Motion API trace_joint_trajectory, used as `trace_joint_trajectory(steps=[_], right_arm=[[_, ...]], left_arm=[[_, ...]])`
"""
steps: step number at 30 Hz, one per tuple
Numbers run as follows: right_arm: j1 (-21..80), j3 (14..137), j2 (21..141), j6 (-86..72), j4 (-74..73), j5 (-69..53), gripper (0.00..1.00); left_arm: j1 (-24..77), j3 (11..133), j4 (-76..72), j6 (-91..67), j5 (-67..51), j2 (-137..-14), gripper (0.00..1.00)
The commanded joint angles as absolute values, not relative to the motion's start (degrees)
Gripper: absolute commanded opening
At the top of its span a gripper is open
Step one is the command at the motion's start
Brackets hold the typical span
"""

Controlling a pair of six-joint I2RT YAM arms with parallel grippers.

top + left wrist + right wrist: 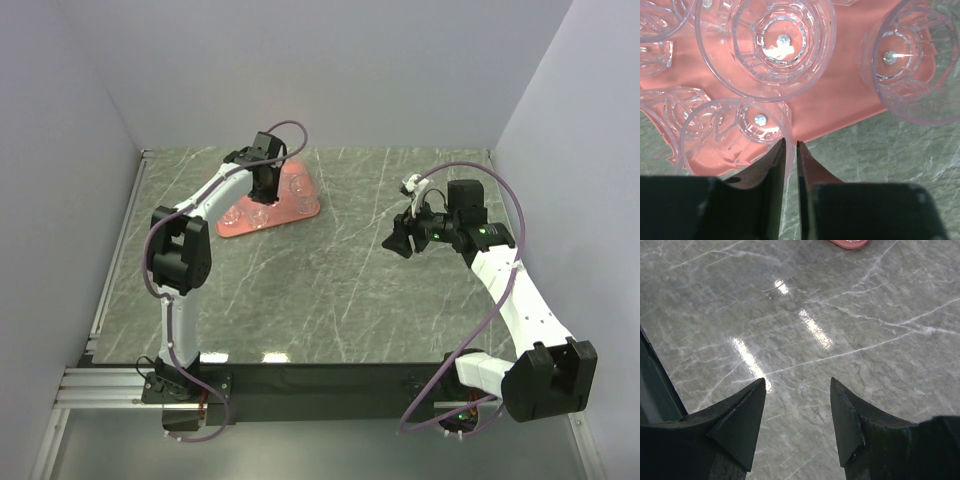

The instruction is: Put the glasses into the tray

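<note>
While the left tool [791, 144] hangs over the near edge of the tray [840, 100], its two fingers [772, 170] stand almost together, with only a thin gap between them. The clear wall of one glass [735, 135] runs into that gap. I cannot tell if the fingers press on it or just sit beside it. This glass stands mouth up in the tray, just ahead of the tips and a little to their left. A second glass [765, 45] stands further ahead. A third glass [912, 65] is ahead and off to the right, near the tray's edge. More glasses [655, 30] show far to the left, partly cut off. Grey desk [865, 165] lies under the fingers.

The right tool [797, 382] is well apart from the tray. Its fingers are spread wide and hold nothing. Only shiny grey desk lies below them. A small bit of the tray peeks in far ahead.
</note>
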State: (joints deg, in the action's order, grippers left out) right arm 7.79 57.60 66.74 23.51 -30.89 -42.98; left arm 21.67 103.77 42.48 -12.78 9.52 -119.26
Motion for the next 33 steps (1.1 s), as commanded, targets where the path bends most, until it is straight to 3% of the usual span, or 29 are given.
trace_joint_trajectory(steps=[1,5,8,10,11,15,25,33], right_arm=[[7.12,57.13,65.30,23.99,-30.23,-43.86,0.61],[7.12,57.13,65.39,23.99,-30.32,-43.77,0.61],[7.03,57.13,65.39,24.08,-30.32,-43.59,0.61],[6.77,57.13,65.22,24.08,-30.41,-43.51,0.61],[6.59,57.22,65.13,24.08,-30.50,-43.51,0.61],[4.75,57.04,64.25,24.43,-30.24,-42.28,0.61],[2.99,54.23,56.52,20.93,-28.57,-32.36,0.63],[0.26,51.95,48.61,11.70,-24.62,-16.90,0.68]], left_arm=[[22.50,106.88,42.45,-11.69,10.02,-118.31,0.22],[22.85,106.70,42.36,-11.95,9.23,-116.81,0.37],[23.03,105.83,42.19,-12.39,8.97,-114.79,0.41],[23.12,104.77,41.66,-13.00,8.79,-111.98,0.48],[23.12,103.03,40.70,-13.18,8.70,-110.67,0.59],[23.12,95.82,35.78,-14.32,7.30,-99.80,0.75],[21.19,66.40,25.14,-18.80,9.06,-67.26,0.90],[11.17,51.42,23.55,-20.57,9.84,-44.33,0.99]])
